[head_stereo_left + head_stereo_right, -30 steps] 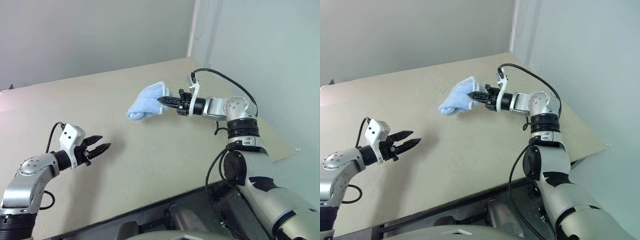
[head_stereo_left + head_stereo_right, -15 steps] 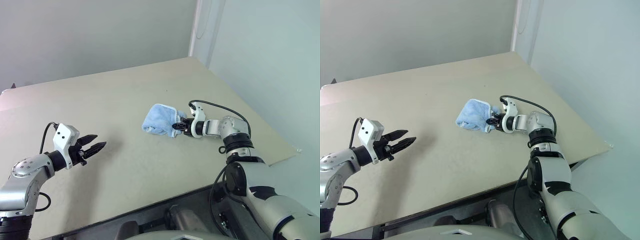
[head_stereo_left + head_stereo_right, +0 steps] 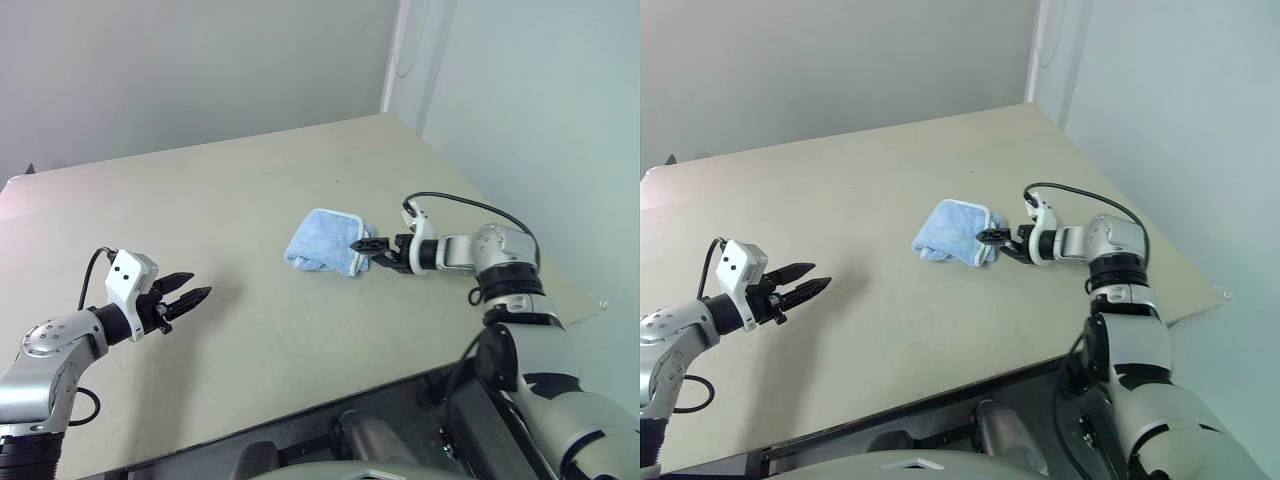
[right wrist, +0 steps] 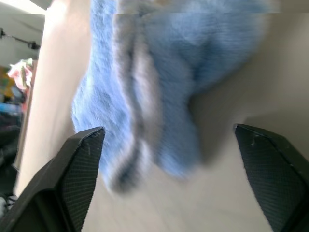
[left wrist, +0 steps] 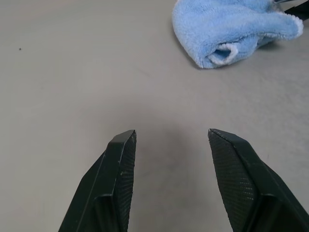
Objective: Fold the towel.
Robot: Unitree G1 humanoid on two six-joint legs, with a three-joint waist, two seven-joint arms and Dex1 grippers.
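The towel (image 3: 324,241) is a light blue terry cloth with white edging, lying bunched and folded over on the beige table (image 3: 250,190), right of centre. My right gripper (image 3: 364,246) sits low at the towel's right edge, its jaws open and nothing between them; the right wrist view has the towel (image 4: 145,92) just ahead of the spread fingers (image 4: 79,169). My left gripper (image 3: 190,294) hovers over the table's near left, well away from the towel, jaws open and empty. The left wrist view looks across bare table to the towel (image 5: 231,29).
The table's right edge (image 3: 560,300) runs close behind my right arm, and its front edge (image 3: 300,400) lies just below both arms. A grey wall stands behind the table's far side.
My right gripper carried the towel down and to the right from mid-air onto the table, then opened and let it go. The left gripper stayed in place.
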